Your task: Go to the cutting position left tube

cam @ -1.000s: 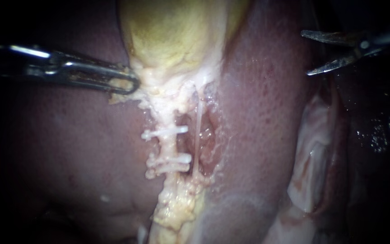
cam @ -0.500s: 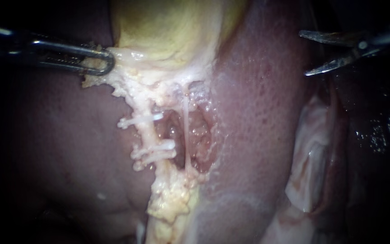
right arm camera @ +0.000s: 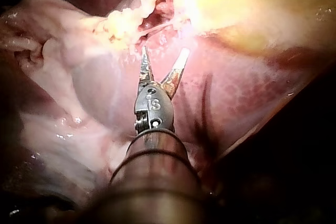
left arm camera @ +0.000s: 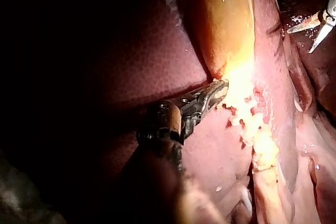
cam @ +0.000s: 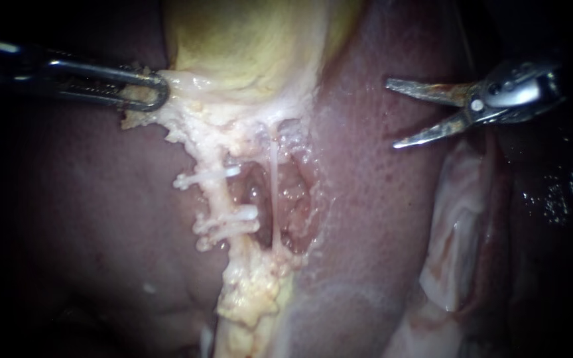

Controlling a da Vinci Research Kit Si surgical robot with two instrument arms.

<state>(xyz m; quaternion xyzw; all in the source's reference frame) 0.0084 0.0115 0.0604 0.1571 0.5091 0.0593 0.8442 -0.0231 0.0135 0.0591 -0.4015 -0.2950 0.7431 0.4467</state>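
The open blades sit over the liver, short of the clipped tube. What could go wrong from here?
The right instrument hangs with blades open over bare liver; a low approach could nick it.
The thin right tube lies between them and the clipped left tube, so it might get caught.
The left instrument, shut on pale tissue, stretches the tubes; a slip would shift the target.

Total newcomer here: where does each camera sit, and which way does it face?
Endoscope view: close above, facing the gallbladder and clipped left tube; left instrument and right instrument enter from the sides.
Left wrist view: on the left arm, looking along its shaft to jaws shut on the gallbladder.
Right wrist view: on the right arm, looking past its open jaws at the gallbladder.
Shared: endoscope and left wrist views show both instruments.
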